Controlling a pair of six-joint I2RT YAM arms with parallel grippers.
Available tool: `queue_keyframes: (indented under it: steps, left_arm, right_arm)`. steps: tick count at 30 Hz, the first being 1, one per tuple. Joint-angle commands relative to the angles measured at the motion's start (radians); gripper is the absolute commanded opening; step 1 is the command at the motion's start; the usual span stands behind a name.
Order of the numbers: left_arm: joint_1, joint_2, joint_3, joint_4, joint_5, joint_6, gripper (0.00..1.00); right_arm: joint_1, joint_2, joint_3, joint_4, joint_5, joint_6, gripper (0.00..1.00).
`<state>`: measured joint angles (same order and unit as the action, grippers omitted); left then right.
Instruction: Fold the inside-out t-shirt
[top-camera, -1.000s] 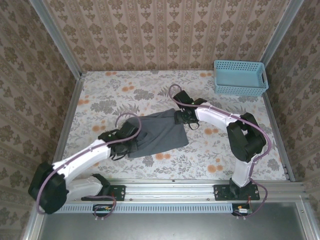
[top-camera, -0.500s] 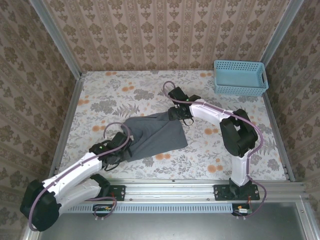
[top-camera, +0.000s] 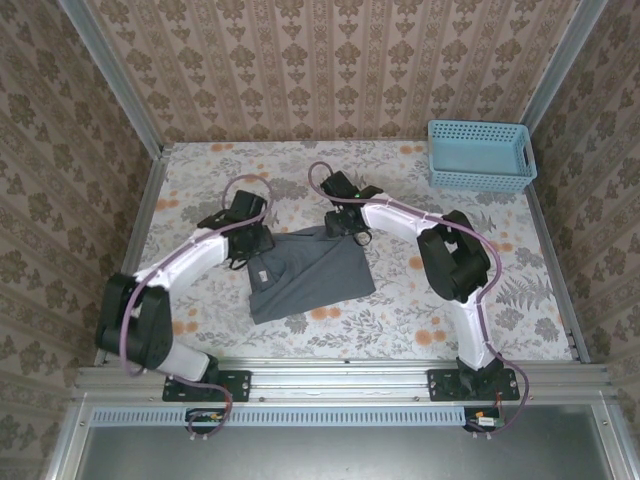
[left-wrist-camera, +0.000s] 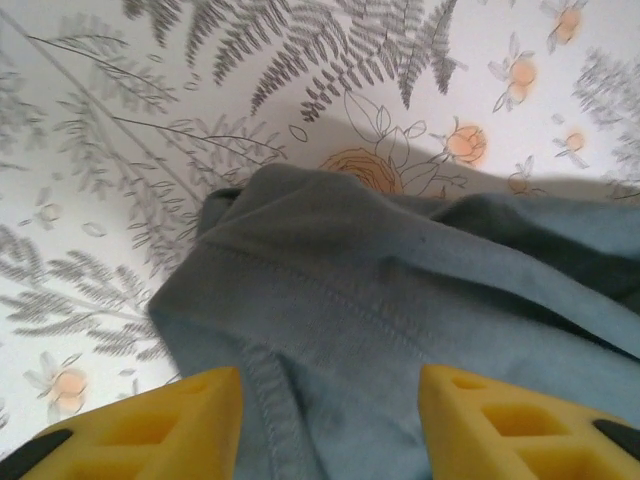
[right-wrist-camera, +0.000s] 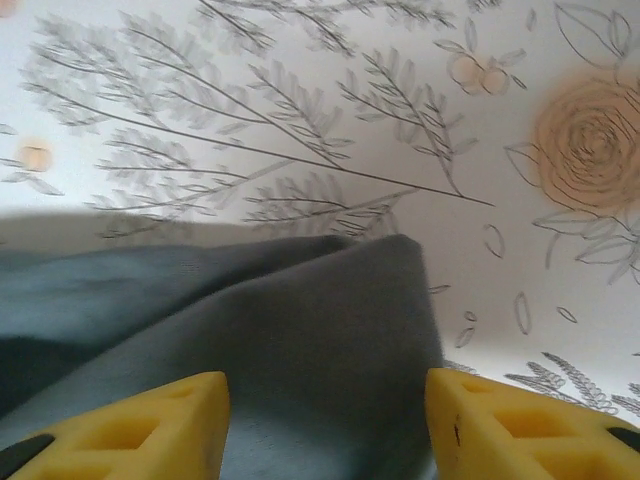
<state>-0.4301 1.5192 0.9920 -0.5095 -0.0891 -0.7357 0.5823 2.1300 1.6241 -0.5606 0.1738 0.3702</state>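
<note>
Roughly midway, by our reading: the inside-out t-shirt (top-camera: 310, 272) lies in the middle of the floral surface (top-camera: 420, 290) as a compact, slanted slab that looks already doubled over, with layered edges showing in both wrist views. It is not yet a tidy packet. The near-left side is uneven, and at the far-left corner a stitched hem sits rumpled, so we judge at least one more fold and some squaring-up remain. The left claw (top-camera: 250, 243) hangs over that far-left corner, its yellow fingers (left-wrist-camera: 150, 420) spread, the cloth lying slack beneath and between them, nothing pinched. The right claw (top-camera: 340, 228) stands over the far-right corner, likewise released, with the grey corner between its fingers. The blue basket (top-camera: 480, 155) sits well apart at the far right. Against the frame a second back, the left arm has swung from the shirt's near-left edge up to the far-left corner, the right claw has crept leftward along the far edge, and the shirt has barely shifted.
</note>
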Motion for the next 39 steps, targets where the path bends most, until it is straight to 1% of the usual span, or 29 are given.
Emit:
queue_keyframes:
  steps: [1,5,8,11,14,16,18,22,26,31,36,39]
  left_arm:
    - [0.022,0.1,0.053,0.013,0.009,0.032,0.43]
    - [0.069,0.211,0.086,0.031,-0.016,0.037,0.34]
    - [0.106,0.269,0.106,0.026,-0.04,0.043,0.32]
    - [0.139,0.294,0.109,0.038,-0.039,0.048,0.32]
    - [0.15,0.304,0.124,0.051,-0.03,0.071,0.33]
    - [0.147,0.31,0.157,0.057,-0.016,0.1,0.37]
    - [0.143,0.338,0.225,0.037,0.003,0.13,0.37]
    - [0.131,0.416,0.342,0.002,0.033,0.146,0.37]
    - [0.123,0.504,0.441,-0.024,0.06,0.156,0.35]
    - [0.114,0.582,0.531,-0.032,0.084,0.167,0.32]
    - [0.085,0.636,0.593,-0.023,0.102,0.17,0.28]
    - [0.079,0.673,0.627,-0.005,0.134,0.167,0.25]
  right_arm:
    - [-0.038,0.043,0.036,-0.073,0.083,0.035,0.52]
    - [-0.062,0.08,0.043,-0.059,0.09,0.041,0.45]
    - [-0.083,0.1,0.048,-0.055,0.1,0.059,0.4]
    - [-0.1,0.11,0.048,-0.058,0.112,0.079,0.34]
    - [-0.112,0.097,0.031,-0.048,0.117,0.091,0.3]
    - [-0.111,0.064,0.003,-0.017,0.088,0.07,0.29]
    - [-0.097,0.004,-0.035,0.009,0.078,0.055,0.3]
    - [-0.059,-0.131,-0.15,0.065,0.067,0.055,0.42]
    - [0.0,-0.232,-0.286,0.113,0.025,0.053,0.46]
    - [0.086,-0.277,-0.411,0.138,0.0,0.093,0.46]
    - [0.155,-0.311,-0.509,0.167,-0.01,0.148,0.46]
    - [0.197,-0.333,-0.561,0.187,-0.022,0.18,0.46]
